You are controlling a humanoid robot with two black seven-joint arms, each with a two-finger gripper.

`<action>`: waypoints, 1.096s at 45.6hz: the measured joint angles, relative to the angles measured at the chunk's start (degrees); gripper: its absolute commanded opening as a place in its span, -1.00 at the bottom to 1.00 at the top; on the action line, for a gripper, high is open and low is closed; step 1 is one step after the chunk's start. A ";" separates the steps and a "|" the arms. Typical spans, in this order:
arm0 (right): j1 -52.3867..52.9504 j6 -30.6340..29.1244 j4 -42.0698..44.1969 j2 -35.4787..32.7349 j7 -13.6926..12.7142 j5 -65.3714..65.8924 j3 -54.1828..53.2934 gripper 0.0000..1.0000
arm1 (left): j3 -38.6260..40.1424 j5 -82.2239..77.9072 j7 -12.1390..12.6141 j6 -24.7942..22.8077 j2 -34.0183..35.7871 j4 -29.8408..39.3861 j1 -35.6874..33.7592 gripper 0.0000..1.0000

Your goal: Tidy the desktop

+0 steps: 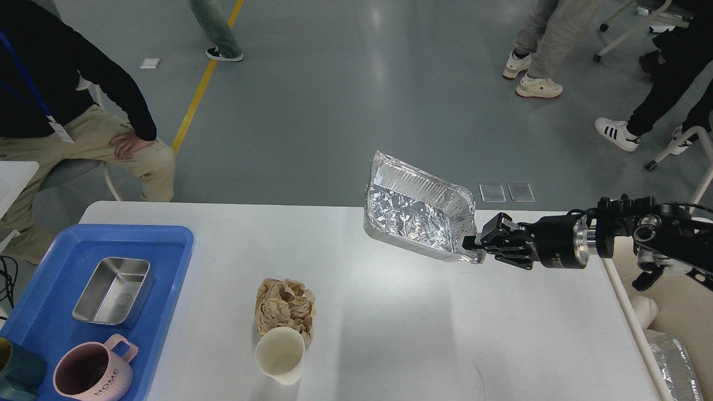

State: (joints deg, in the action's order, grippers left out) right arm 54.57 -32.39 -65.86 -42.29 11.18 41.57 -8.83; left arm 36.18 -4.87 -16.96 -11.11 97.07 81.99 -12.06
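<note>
The white desktop fills the lower part of the head view. My right gripper reaches in from the right and is shut on the near right corner of a crinkled foil tray, holding it tilted above the desktop's far side. Near the front middle lie a crumpled brown paper wad and a cream paper cup, the cup touching the wad's near edge. My left gripper is out of view.
A blue tray at the left holds a steel box, a pink mug and a dark teal cup. A cream bin with foil inside stands off the right edge. People sit and stand beyond the table.
</note>
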 measured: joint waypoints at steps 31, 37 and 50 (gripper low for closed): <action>0.18 0.04 0.03 -0.04 -0.06 0.09 0.33 -1.00 | -0.92 -37.41 -9.33 9.15 -18.62 -6.09 0.00 0.94; 0.18 0.05 0.04 -0.05 -0.06 0.09 0.35 -1.00 | -0.93 -45.08 -9.64 9.58 -23.40 -6.20 -0.33 0.94; 0.44 0.05 0.04 0.10 -0.19 0.39 0.41 -1.00 | -1.19 -72.81 -16.17 9.80 -25.38 -6.82 -0.58 0.84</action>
State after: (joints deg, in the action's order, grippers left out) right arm 55.01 -32.34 -65.83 -42.19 10.99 41.96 -8.41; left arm 34.99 -77.68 -33.13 -1.32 71.68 75.17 -12.64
